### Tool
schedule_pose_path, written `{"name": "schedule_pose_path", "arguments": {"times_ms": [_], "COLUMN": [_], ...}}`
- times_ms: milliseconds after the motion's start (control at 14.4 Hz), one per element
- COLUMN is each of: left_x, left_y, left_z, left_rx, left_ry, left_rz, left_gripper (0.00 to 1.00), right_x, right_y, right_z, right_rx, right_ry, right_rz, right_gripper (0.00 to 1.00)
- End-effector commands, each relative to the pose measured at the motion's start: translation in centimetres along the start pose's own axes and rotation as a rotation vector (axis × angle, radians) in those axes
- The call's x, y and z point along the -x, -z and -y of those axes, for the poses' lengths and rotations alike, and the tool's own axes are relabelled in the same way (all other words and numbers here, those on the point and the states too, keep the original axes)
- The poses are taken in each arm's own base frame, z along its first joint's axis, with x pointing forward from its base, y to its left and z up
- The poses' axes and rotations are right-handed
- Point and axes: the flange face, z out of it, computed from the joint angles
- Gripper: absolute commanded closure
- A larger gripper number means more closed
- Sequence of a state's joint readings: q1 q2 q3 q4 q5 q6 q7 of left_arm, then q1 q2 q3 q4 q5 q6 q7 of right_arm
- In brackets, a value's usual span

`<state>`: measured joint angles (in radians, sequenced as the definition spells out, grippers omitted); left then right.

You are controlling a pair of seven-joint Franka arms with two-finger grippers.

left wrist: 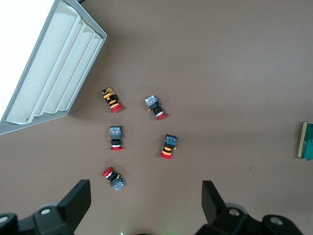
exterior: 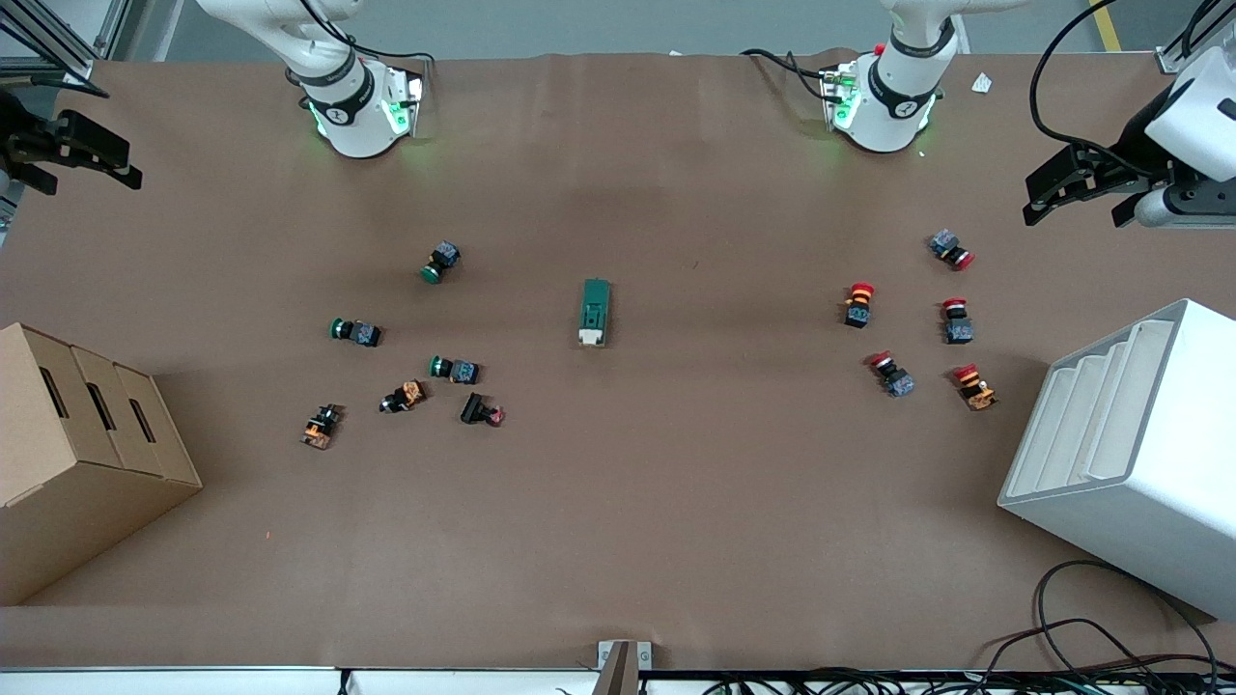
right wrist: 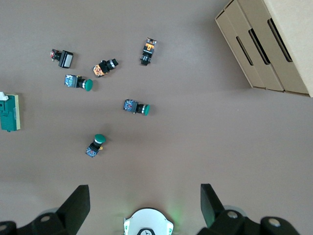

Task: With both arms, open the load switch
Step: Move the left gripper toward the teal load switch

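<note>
While both arms wait high and wide of the work, the brown tabletop [exterior: 618,541] carries everything the task needs — a white stepped rack [exterior: 1125,454] at the left arm's end, a row of cardboard boxes [exterior: 77,434] at the right arm's end, and small parts scattered between. The left gripper [exterior: 1081,193] hangs over the tabletop near its own arm's base, well away from the rack, with its fingers spread wide and nothing in them; the right gripper [exterior: 82,154] hangs over the tabletop near its own arm's base, fingers likewise apart and empty, as its wrist view confirms. A cluster of red-capped push buttons [exterior: 908,333] lies near the rack, and a looser cluster of green-capped and orange ones [exterior: 406,372] lies toward the boxes. The load switch [exterior: 595,312] sits alone near the middle of the tabletop, well apart from both clusters, untouched. Its long axis runs from the arms' bases toward the front camera, with the white lever [exterior: 591,336] at the end nearer that camera. It lies about midway between the two grippers, so neither arm looks clearly closer — each would probably have to travel inward along the tabletop and come at the switch across its narrow sides.
</note>
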<state>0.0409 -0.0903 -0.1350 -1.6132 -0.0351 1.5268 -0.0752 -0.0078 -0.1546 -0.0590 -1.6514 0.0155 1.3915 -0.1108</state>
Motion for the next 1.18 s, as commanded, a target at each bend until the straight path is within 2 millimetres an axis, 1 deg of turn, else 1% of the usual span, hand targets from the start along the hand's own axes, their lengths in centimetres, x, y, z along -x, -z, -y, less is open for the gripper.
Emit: {"name": "schedule_pose_path", "arguments": {"times_ms": [0,209,278,348,417,487,556,626,765,904,973,1112], "left_x": [0.0,-0.2,-0.6,-1.6,-1.8,-1.6,-1.7,-1.8,-1.5,0.2,1.0,2.3], "left_y": [0.6,0.8,0.8,0.3,-0.1,-0.9,-1.7,-2.4,-4.6,-6.2,-6.9,-10.0], "left_z": [0.2,0.4,0.3,-0.5,-1.3,-3.7,-5.6,-8.0,-13.0,-20.8,-23.5,-28.9], "left_rx": [0.005,0.006,0.005,0.008,0.016,0.015,0.016,0.015,0.022,0.050,0.059,0.048], "left_ry": [0.006,0.009,-0.004,-0.008,-0.019,-0.054,-0.069,-0.077,-0.068,-0.108,-0.078,0.036], "left_rz": [0.001,-0.003,-0.005,0.001,0.008,0.025,0.033,0.030,0.005,-0.035,-0.035,-0.023], "left_gripper": [0.00,0.00,0.00,0.00,0.00,0.00,0.00,0.00,0.00,0.00,0.00,0.00], "right_x": [0.8,0.8,0.8,0.8,0.8,0.8,0.8,0.8,1.1,0.8,0.4,-0.2], "right_y": [0.1,0.1,0.1,0.1,0.1,0.1,0.1,0.1,0.9,1.8,1.5,0.9], "right_z": [0.1,0.1,0.1,0.1,0.1,0.1,0.1,0.1,0.0,-0.1,-0.2,-0.7], "right_rx": [0.007,0.007,0.007,0.007,0.007,0.007,0.007,0.007,0.007,0.009,0.009,0.011], "right_ry": [0.004,0.004,0.004,0.004,0.004,0.004,0.004,0.004,0.000,-0.011,-0.011,-0.020], "right_rz": [-0.003,-0.003,-0.003,-0.003,-0.003,-0.003,-0.005,-0.003,-0.006,-0.023,-0.019,-0.010], "right_gripper": [0.00,0.00,0.00,0.00,0.00,0.00,0.00,0.00,0.00,0.00,0.00,0.00]}}
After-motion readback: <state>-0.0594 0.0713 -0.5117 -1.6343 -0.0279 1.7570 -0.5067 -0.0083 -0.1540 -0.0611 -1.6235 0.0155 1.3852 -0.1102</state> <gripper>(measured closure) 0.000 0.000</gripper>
